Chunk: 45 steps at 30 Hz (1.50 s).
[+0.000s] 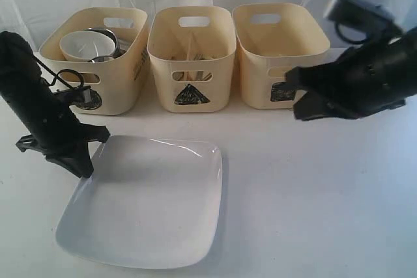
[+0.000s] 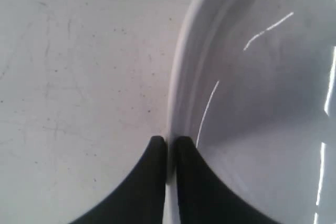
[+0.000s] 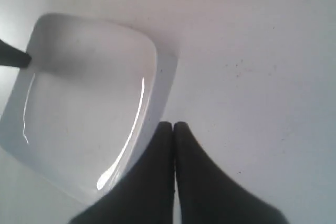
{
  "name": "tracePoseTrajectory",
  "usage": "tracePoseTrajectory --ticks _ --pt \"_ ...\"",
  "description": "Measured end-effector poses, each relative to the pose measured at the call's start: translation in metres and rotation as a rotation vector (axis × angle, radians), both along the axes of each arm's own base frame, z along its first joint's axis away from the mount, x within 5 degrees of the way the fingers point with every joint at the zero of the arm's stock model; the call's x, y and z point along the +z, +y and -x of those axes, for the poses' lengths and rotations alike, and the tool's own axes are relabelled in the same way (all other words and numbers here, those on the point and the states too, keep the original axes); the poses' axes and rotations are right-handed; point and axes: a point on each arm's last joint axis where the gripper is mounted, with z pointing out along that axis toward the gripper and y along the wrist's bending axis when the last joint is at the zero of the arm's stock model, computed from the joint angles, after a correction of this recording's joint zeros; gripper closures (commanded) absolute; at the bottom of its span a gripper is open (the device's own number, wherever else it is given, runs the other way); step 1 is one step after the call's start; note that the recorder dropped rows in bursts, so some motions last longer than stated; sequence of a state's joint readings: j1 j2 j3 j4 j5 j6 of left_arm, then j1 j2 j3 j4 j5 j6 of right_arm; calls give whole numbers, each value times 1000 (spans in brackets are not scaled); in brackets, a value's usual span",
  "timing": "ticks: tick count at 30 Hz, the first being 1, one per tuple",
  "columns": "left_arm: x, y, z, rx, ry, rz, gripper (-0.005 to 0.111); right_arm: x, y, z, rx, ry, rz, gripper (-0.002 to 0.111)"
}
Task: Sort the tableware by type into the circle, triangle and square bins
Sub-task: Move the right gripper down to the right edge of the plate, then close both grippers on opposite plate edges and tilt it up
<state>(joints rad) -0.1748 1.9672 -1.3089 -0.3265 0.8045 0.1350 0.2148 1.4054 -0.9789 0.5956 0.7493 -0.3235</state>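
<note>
Left tool pinches the rim of the plate, which sits on the bench, front-left of the square bin. Right tool is pressed together, idle. Lift slow and level: that thin grip may slip.

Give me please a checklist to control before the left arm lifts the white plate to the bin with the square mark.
1. Left gripper shut on the rim of the white square plate: ok.
2. Plate bare, nothing lies in it: ok.
3. Right gripper shut, holds nothing, apart from the plate: ok.
4. Way to the square bin free: probably not ok; in the exterior view the right arm hangs close before this bin.
5. Room inside the square bin: cannot tell, its floor is hidden.
</note>
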Motion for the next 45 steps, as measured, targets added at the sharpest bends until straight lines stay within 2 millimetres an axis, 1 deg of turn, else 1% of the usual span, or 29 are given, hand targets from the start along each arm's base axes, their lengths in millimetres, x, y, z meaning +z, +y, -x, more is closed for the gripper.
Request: tracePoseTrajectory --ticks 2,3,5,6,8,11,14,20,26,27,29,31,37,41,45 --pt "0 0 0 0 -1 0 107 -16 9 -10 77 59 5 91" --pt "0 0 0 0 -1 0 107 -28 15 -15 133 106 -7 84" --pt "0 0 0 0 -1 0 107 -41 23 -20 195 172 -53 72" --pt "0 0 0 0 -1 0 107 -50 29 -22 239 218 -85 68" --pt "0 0 0 0 -1 0 107 -63 40 -24 272 278 -151 64" --pt "0 0 0 1 -4 0 107 -77 50 -28 281 321 -192 63" --pt "0 0 -1 2 -7 0 107 -89 56 -31 278 342 -192 63" --pt "0 0 -1 7 -15 2 107 -99 68 -38 258 315 -173 63" --pt "0 0 -2 9 -19 2 107 -108 85 -37 254 287 -142 63" --pt "0 0 -2 9 -21 2 107 -113 89 -36 246 292 -134 63" --pt "0 0 -2 10 -23 2 107 -121 93 -37 225 309 -120 63" --pt "0 0 -2 10 -23 2 107 -128 93 -38 214 322 -104 63" --pt "0 0 -2 12 -22 5 107 -136 92 -41 160 340 -94 63" --pt "0 -1 -3 17 -30 10 107 -149 92 -42 140 378 -84 65" --pt "1 -1 -3 20 -33 13 107 -151 99 -40 142 376 -83 67"
